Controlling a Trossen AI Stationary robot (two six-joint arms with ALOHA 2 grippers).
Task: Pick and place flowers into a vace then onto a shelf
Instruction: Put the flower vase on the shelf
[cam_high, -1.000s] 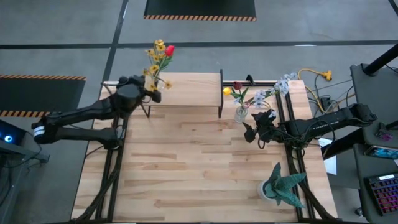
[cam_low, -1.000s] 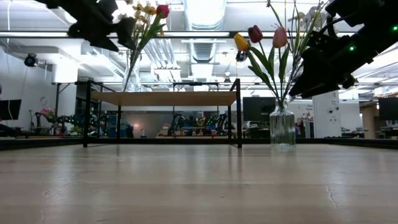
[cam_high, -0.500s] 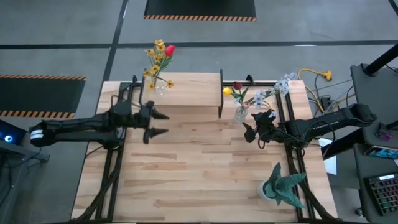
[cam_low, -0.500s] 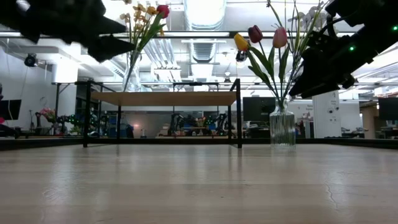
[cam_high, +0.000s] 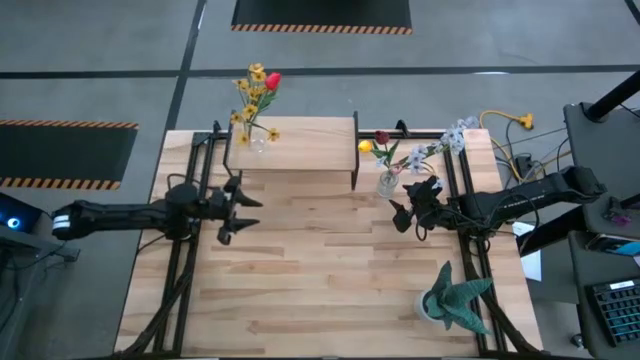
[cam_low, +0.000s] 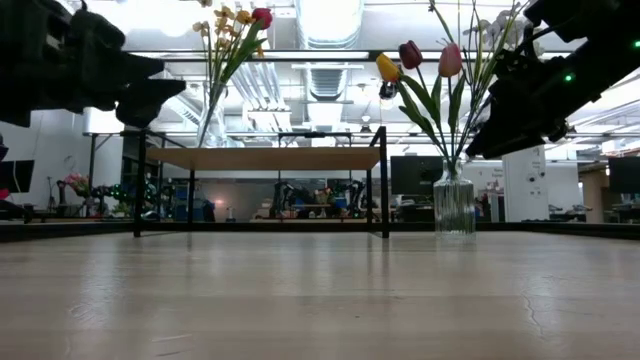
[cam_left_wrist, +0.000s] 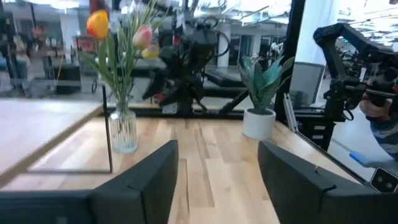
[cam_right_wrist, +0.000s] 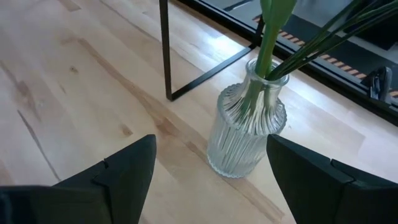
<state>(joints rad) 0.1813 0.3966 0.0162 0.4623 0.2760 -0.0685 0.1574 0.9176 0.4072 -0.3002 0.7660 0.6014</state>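
Though perhaps blurred, yellow-and-red flowers (cam_high: 256, 92)

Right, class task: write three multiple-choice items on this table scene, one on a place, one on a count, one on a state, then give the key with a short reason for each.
1. Where does the vase with the yellow and red flowers stand?
A. on the shelf
B. on the floor
C. beside the potted plant

2. How many glass vases show in the high view?
A. one
B. two
C. four

3. How do the right gripper fingers stand?
A. shut on a stem
B. shut on nothing
C. open, near the ribbed vase

Key:
1. A: the high view shows that vase at the shelf top's left end.
2. B: one on the shelf, one on the table beside it.
3. C: the right wrist view shows both fingers wide apart, the vase ahead of them, untouched.
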